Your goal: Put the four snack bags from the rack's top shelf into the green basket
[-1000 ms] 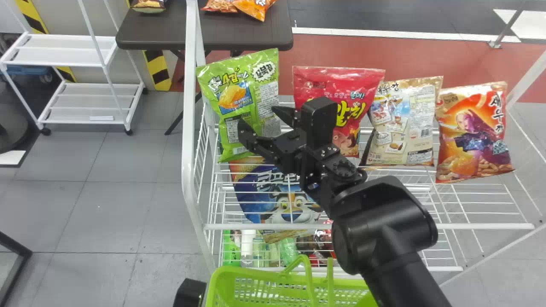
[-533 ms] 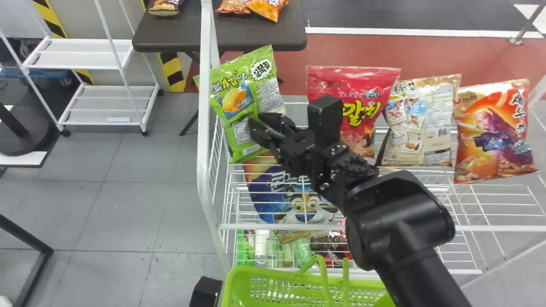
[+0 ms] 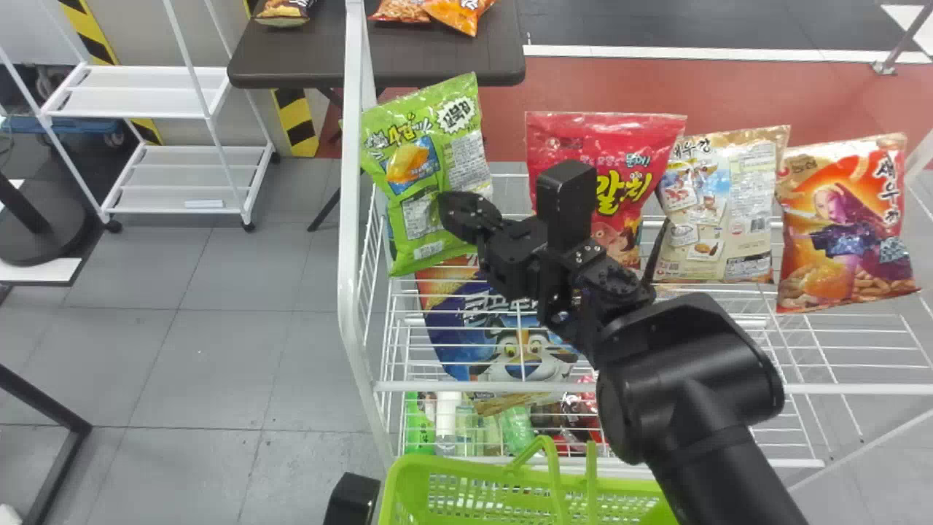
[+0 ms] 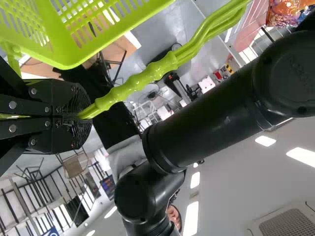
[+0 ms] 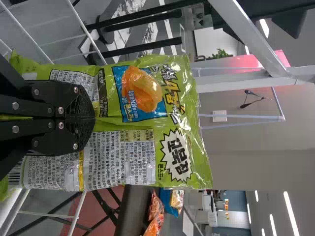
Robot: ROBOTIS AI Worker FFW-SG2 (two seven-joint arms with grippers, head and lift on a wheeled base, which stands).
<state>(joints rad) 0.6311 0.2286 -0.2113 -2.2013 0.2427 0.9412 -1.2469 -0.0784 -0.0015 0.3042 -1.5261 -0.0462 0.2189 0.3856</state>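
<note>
In the head view my right gripper (image 3: 455, 211) is shut on the lower right part of the green snack bag (image 3: 415, 164), at the left end of the rack's top shelf. The red bag (image 3: 612, 138), the beige bag (image 3: 729, 211) and the orange bag (image 3: 845, 226) stand to its right. In the right wrist view the gripper (image 5: 83, 118) presses on the green bag's face (image 5: 123, 160). The green basket (image 3: 437, 467) is before the rack, a black part of my left arm (image 3: 352, 499) beside it. My left gripper (image 4: 76, 117) is shut on the basket's handle (image 4: 142, 76).
The white rack's left post (image 3: 348, 219) rises close beside the green bag. Under the top shelf lie a blue bag (image 3: 510, 350) and several bottles (image 3: 446, 423). Behind stands a dark table (image 3: 291, 55) with more snacks; a white cart (image 3: 175, 164) is at the left.
My right gripper's fingers, apart a second ago, have come together on the green bag, which tilted toward the post and now sits slightly right of it. The head view has turned a little left.
</note>
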